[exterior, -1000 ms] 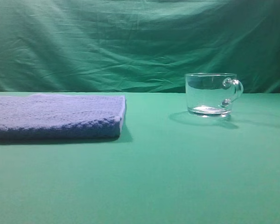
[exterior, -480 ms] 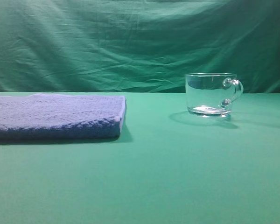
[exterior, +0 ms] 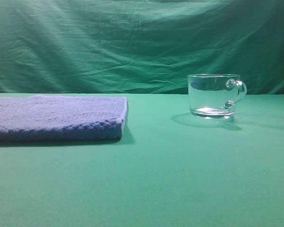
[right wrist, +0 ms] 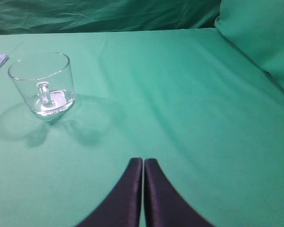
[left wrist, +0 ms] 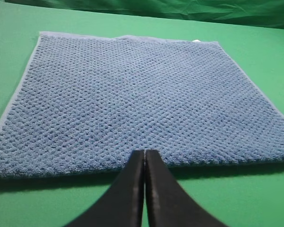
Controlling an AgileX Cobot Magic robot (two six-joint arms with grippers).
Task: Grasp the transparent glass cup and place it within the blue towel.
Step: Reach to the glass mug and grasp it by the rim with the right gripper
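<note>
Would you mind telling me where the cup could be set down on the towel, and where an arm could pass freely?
The whole top of the blue towel is bare, from its near edge to the far hem. The green cloth between the towel's right edge and the transparent glass cup lies open, as does the foreground strip. Nothing is crowded; only the cup's handle side needs care.

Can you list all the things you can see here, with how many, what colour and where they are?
glass cup: one, clear, upright on the right of the table, handle to the right, apart from the towel.
blue towel: one, blue-lavender, lying flat on the left of the table.
tablecloth: one, green, covering the table.
backdrop: one, green, wrinkled, hanging behind the table.
left tool: one, black, shut, at the towel's near edge.
right tool: one, black, shut, apart from the cup.
</note>
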